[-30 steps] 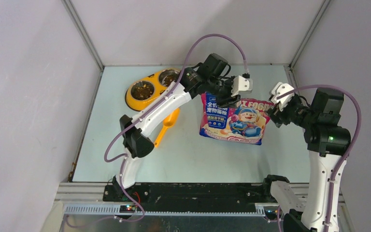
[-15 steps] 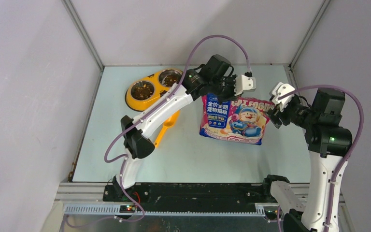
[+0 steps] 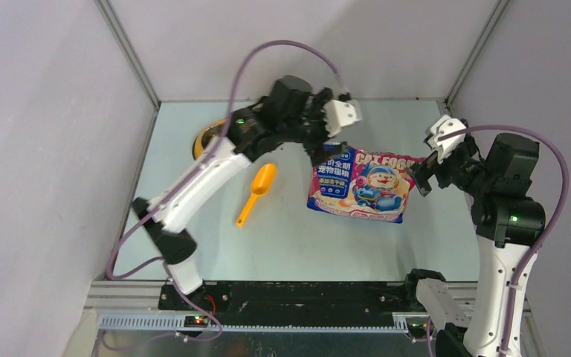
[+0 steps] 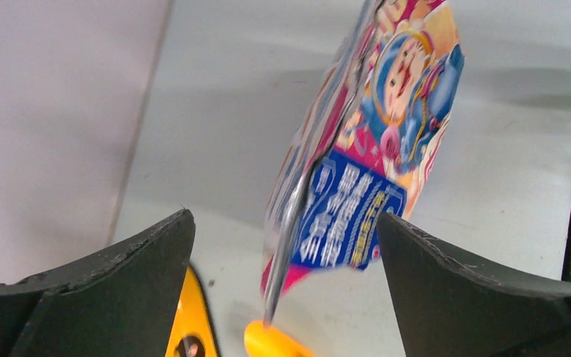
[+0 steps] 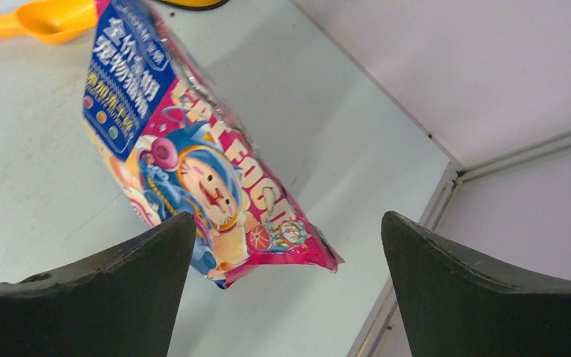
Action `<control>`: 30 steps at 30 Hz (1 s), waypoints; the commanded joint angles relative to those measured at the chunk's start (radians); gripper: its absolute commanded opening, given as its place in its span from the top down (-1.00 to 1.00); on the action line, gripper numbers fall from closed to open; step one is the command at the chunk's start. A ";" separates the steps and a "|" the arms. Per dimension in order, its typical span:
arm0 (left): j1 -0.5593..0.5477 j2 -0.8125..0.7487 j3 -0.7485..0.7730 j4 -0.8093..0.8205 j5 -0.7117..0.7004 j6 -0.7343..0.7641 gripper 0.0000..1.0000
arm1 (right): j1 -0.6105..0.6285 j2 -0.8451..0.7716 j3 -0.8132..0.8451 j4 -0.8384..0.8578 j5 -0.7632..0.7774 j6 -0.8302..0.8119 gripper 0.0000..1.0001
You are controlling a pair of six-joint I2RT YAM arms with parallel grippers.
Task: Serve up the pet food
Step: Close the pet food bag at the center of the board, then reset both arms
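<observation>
Blue-and-pink pouch [image 3: 360, 186] sat on the table [image 3: 297, 238] between left gripper [image 3: 321, 149] and right gripper [image 3: 419, 178], both spread wide, holding nothing; scoop [image 3: 256, 192] lay apart, leftward.

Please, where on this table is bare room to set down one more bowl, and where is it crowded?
Widest bare patch: the near strip of the table, bordered by the scoop, the pouch and the base rail. A smaller one lies behind the pouch, toward the far right corner. Crowded: the far left, where the left arm overhangs the feeder.
</observation>
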 commanded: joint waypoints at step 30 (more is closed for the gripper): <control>0.593 -1.580 -1.236 0.105 -0.563 -0.293 -0.99 | 0.031 -0.654 -0.228 0.002 0.415 0.477 -0.99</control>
